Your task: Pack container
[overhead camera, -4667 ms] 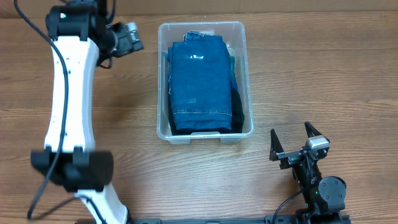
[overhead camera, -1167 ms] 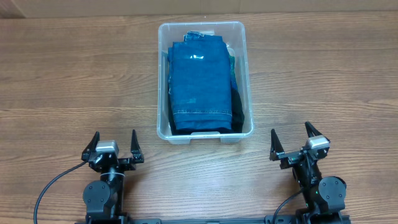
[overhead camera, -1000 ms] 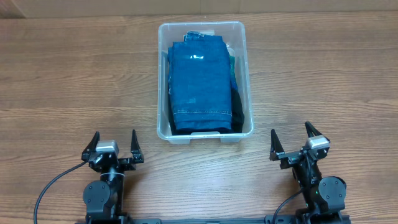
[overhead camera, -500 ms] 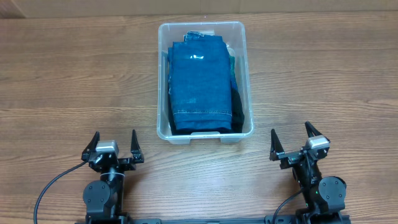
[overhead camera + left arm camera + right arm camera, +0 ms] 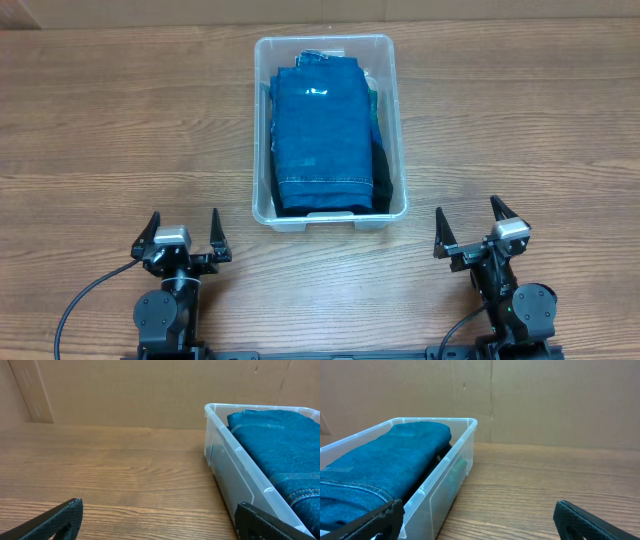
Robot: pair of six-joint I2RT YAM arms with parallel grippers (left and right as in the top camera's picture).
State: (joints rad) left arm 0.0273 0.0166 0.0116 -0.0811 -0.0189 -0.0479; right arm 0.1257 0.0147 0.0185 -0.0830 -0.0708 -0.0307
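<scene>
Container sits mid-table, toward the far edge, long side running away from the arms. Packed: folded blue jeans on top, filling most of it; a dark garment wedged along its right wall, a bit of green fabric showing above that.

Left gripper at the near edge, left of the bin and well apart from it. Fingers spread wide, nothing between them but bare wood. Its camera catches the bin's left wall and the denim rising to the rim.

Right gripper at the near edge, right of the bin, likewise spread wide and holding nothing (its camera shows the bin's right wall, the green patch blurred through the plastic).

Table is wood-grain. Brown cardboard wall closes off the far side. A black cable loops by the left arm's base. Nothing lies between either gripper and the bin.
</scene>
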